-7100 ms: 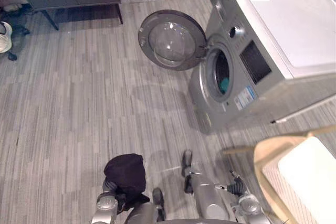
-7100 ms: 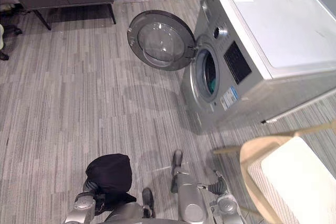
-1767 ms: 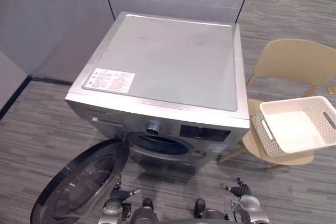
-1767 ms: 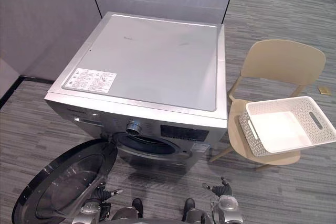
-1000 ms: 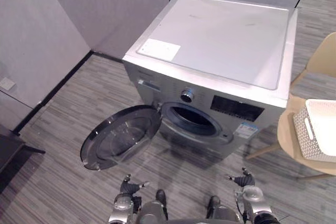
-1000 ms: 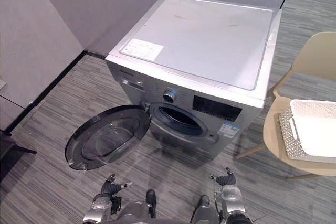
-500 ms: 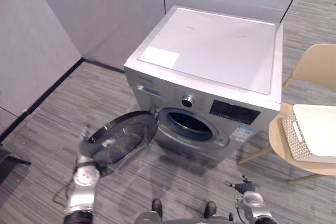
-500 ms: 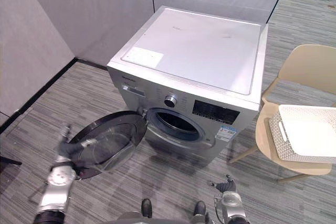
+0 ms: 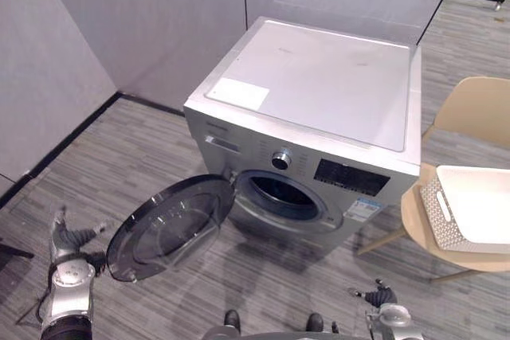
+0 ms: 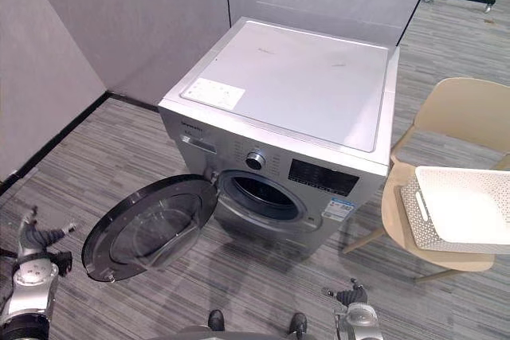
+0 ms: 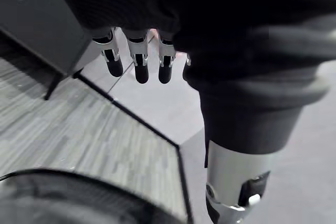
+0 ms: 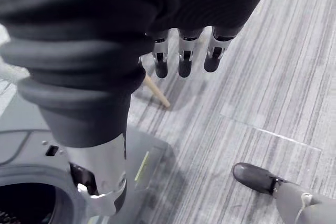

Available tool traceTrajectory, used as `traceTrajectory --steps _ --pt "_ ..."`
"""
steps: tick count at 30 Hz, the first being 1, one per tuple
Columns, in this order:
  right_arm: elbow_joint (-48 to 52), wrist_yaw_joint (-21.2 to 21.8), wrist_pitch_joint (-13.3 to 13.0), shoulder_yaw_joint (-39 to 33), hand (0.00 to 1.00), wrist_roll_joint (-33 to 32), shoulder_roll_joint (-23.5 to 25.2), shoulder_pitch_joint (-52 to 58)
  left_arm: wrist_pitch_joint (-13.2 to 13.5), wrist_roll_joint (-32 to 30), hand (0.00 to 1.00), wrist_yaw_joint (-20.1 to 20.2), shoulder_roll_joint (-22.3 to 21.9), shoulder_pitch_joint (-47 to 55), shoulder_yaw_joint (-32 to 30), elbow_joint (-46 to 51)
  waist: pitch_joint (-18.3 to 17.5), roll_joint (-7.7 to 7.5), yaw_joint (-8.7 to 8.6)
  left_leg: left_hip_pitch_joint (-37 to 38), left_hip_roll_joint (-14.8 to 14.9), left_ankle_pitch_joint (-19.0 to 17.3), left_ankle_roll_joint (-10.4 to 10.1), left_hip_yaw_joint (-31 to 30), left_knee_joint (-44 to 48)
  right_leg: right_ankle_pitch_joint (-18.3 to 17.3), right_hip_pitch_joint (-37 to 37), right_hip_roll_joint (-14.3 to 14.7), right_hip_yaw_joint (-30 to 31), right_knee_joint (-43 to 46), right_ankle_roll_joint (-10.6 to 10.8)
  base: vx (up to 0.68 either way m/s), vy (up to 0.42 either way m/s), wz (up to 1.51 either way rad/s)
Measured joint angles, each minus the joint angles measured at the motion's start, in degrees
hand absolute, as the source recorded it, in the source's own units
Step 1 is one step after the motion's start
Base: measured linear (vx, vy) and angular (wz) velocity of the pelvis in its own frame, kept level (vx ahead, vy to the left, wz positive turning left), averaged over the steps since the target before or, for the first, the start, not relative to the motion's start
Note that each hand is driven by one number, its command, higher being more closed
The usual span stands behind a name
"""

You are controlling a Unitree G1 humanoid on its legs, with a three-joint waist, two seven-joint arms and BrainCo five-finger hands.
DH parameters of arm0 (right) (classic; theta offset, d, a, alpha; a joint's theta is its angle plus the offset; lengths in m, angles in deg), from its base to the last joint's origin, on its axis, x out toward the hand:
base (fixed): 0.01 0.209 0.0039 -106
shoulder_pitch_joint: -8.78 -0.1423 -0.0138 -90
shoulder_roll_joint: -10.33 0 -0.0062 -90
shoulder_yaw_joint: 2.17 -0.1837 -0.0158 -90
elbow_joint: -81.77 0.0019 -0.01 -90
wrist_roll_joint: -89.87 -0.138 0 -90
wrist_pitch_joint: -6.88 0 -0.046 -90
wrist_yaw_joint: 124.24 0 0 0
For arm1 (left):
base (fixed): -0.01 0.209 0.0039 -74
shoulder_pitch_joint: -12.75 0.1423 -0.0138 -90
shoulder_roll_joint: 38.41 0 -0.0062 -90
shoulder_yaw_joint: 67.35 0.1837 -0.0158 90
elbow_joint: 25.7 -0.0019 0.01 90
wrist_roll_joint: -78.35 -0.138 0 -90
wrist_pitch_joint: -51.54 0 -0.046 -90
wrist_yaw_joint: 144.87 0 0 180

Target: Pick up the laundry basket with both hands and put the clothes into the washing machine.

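Note:
A silver washing machine (image 9: 319,93) stands ahead with its round door (image 9: 171,228) swung wide open to the left of the dark drum opening (image 9: 279,194). The white laundry basket (image 9: 470,214) rests on a beige chair (image 9: 472,109) to the right of the machine, and its inside looks white. My left hand (image 9: 70,240) hangs left of the door's outer edge, apart from it. Its fingers (image 11: 140,62) are straight and hold nothing. My right hand (image 9: 381,298) is low in front of the machine, its fingers (image 12: 184,56) straight and empty.
Grey partition walls (image 9: 143,13) close in behind and to the left of the machine. Striped grey floor (image 9: 143,149) lies open in front. The open door juts out over the floor on my left side.
The view has shifted as I moved. My left hand has swung out from low in front of me to the left of the door. The right hand stays low.

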Motion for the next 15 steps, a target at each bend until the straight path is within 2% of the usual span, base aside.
traceTrajectory --steps 4,15 --pt "-0.65 0.01 0.02 -0.17 0.00 0.00 -0.27 -0.05 -0.03 -1.01 0.00 1.30 -1.51 -0.63 1.38 -3.86 0.01 0.02 -0.05 0.05 -0.03 0.01 0.00 0.20 -0.47 0.17 -0.39 0.11 0.27 0.00 0.34 0.04 -0.010 -0.04" --pt "-2.07 0.00 -0.04 -0.72 0.00 0.02 -0.97 -0.74 0.49 -4.83 0.00 0.16 -2.93 -0.55 3.11 -5.00 0.10 0.20 0.07 0.33 -0.26 -0.12 -0.09 0.01 -0.55 0.16 -0.78 -0.06 1.51 0.14 0.32 -0.01 -0.009 -0.04"
